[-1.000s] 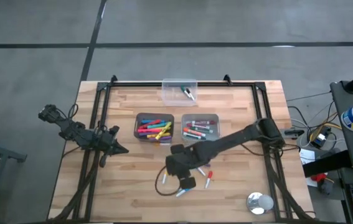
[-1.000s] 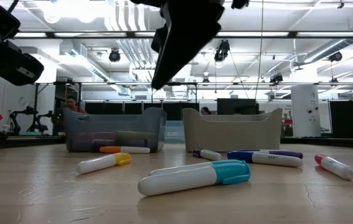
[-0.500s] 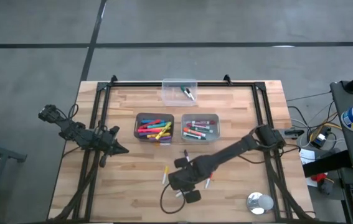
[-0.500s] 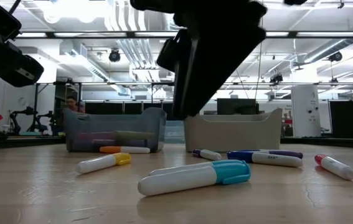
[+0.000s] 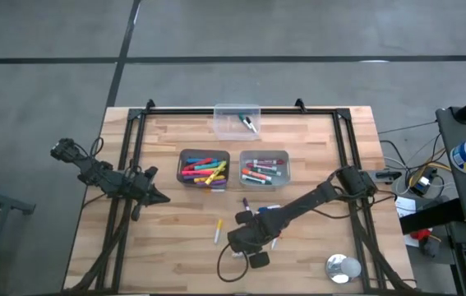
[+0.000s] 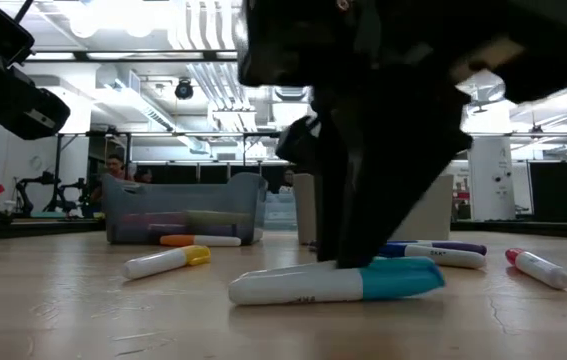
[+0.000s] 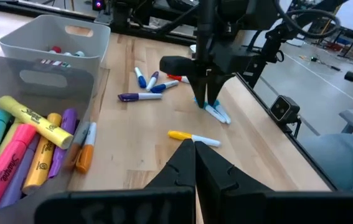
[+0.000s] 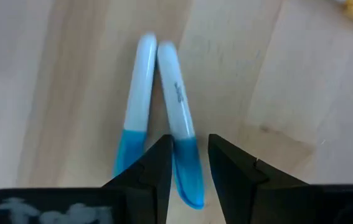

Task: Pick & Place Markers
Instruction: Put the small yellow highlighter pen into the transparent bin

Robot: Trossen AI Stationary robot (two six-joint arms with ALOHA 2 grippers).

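Observation:
Two white markers with light-blue caps (image 8: 145, 106) lie side by side on the table near its near edge; the low view shows one partly behind the other. My right gripper (image 8: 188, 155) (image 5: 243, 247) stands over them, open, fingers down at the table and either side of one marker's cap. Other loose markers lie around: yellow (image 5: 219, 230), purple (image 5: 245, 203), red (image 5: 275, 238). My left gripper (image 5: 154, 196) waits shut at the table's left, holding nothing. My right gripper comes from above, pointing down, with its fingers across one marker at the light-blue cap end (image 8: 185, 165). One finger (image 8: 157, 162) stands between the two markers, against that cap; the other finger (image 8: 223, 155) is on its far side. The marker lies flat on the table.
A dark bin of highlighters (image 5: 204, 168) and a light grey bin of markers (image 5: 264, 168) stand mid-table, with a clear container (image 5: 237, 121) at the far edge. A silver tape roll (image 5: 342, 268) sits at the near right corner. Bare wood lies left of the markers.
My right gripper has moved toward the table's near edge and come down onto the light-blue capped markers. The front marker has slid and turned slightly on the table, now lying level in the low view.

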